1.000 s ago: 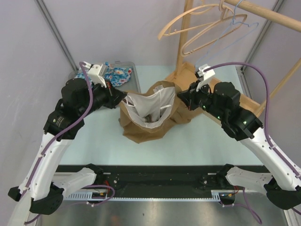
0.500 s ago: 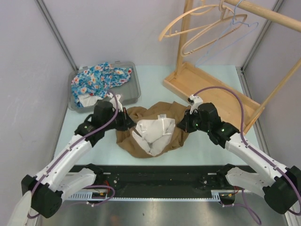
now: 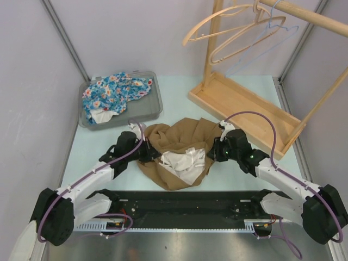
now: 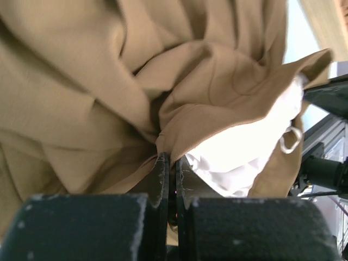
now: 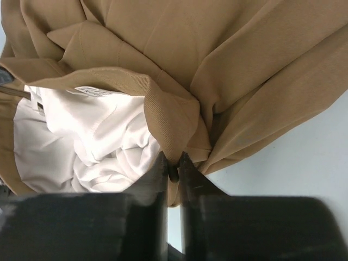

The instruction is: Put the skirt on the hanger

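Jaws of both arms pressed together on skirt [image 3: 179,142] waistband: left jaws pinch brown edge at skirt's 9 o'clock, right jaws pinch it at 3 o'clock. Skirt lies crumpled at table [image 3: 179,92] centre, white lining [image 3: 182,160] exposed toward 6 o'clock. Wooden hangers [image 3: 217,33] hang on rack [image 3: 239,100] at 1 o'clock, well apart from skirt. Grey tray [image 3: 159,103] at 10 o'clock holds floral cloth [image 3: 114,89].

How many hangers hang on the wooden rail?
3, on the rail top right: one wooden hanger leftmost, a second wooden hanger below it, a thin bluish hanger rightmost. Others may be hidden.
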{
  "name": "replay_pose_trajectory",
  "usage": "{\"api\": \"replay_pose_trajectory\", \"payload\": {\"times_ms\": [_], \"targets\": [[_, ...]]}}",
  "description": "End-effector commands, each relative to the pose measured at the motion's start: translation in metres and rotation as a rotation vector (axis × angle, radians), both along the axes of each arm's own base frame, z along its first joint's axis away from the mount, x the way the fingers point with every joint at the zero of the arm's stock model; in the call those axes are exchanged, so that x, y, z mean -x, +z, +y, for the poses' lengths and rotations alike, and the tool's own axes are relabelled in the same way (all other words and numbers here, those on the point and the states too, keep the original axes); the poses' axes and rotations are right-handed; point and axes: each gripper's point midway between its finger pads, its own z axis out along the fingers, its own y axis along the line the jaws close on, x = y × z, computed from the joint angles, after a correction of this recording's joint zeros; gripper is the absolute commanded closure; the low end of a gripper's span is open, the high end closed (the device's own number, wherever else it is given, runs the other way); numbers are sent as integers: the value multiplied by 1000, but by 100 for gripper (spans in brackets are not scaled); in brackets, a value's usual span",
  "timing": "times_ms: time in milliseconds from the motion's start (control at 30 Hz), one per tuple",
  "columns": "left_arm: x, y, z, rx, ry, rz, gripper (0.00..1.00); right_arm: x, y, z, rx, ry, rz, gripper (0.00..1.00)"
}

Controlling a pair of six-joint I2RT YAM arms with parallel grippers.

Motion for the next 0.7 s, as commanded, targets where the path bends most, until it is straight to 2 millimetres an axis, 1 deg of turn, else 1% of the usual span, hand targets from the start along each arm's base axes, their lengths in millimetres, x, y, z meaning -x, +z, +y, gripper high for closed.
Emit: {"api": "replay_pose_trajectory", "payload": {"times_ms": [0, 33, 67, 100, 133, 167, 200, 233, 267, 300, 333, 367, 400, 433, 467, 500, 533, 567, 600, 633, 667], "targets": [[-18, 49, -10, 34, -44, -136, 97, -19, 40, -1, -11, -48, -101, 56], [-21, 59, -10, 36, -46, -158, 95, -21, 47, -3, -6, -55, -118, 45], [-18, 60, -9, 25, -54, -156, 92, -23, 64, -3, -12, -59, -144, 32], [-18, 63, -9, 24, -59, -164, 90, -27, 71, -7, -3, -81, -164, 27], [-17, 71, -9, 31, -62, -184, 89, -29, 80, -8, -6, -89, -187, 22], [-16, 72, -7, 22, -66, -187, 86, -30, 88, -12, 1, -96, -205, 16], [-14, 75, -7, 25, -71, -194, 79, -34, 106, -12, -8, -106, -241, 14], [-11, 74, -5, 19, -72, -188, 78, -40, 114, -18, 8, -139, -267, 13], [-9, 76, -4, 17, -74, -198, 71, -42, 121, -23, 26, -150, -282, 11], [-7, 74, -3, 11, -74, -193, 64, -50, 143, -27, 20, -180, -329, 10], [-5, 72, -1, 3, -74, -187, 52, -54, 152, -30, 25, -194, -347, 10], [-1, 68, 2, -10, -78, -177, 34, -59, 165, -34, 31, -208, -374, 9], [1, 67, 3, -15, -77, -175, 29, -65, 188, -36, 17, -229, -417, 9], [4, 62, 7, -31, -69, -160, 25, -72, 202, -45, 15, -262, -443, 9], [4, 61, 9, -38, -64, -161, 20, -76, 213, -49, 15, -281, -456, 9], [5, 64, 10, -38, -58, -172, 18, -84, 219, -53, 32, -304, -465, 9], [5, 65, 12, -43, -50, -174, 17, -92, 250, -62, 10, -346, -515, 9], [4, 68, 14, -45, -39, -182, 16, -96, 258, -68, 17, -369, -522, 9], [4, 73, 15, -43, -34, -198, 15, -101, 273, -76, 16, -408, -545, 9], [3, 78, 16, -43, -28, -207, 15, -108, 292, -78, 4, -425, -572, 8], [2, 81, 18, -48, -15, -215, 15, -115, 304, -89, 4, -469, -591, 8]]}}
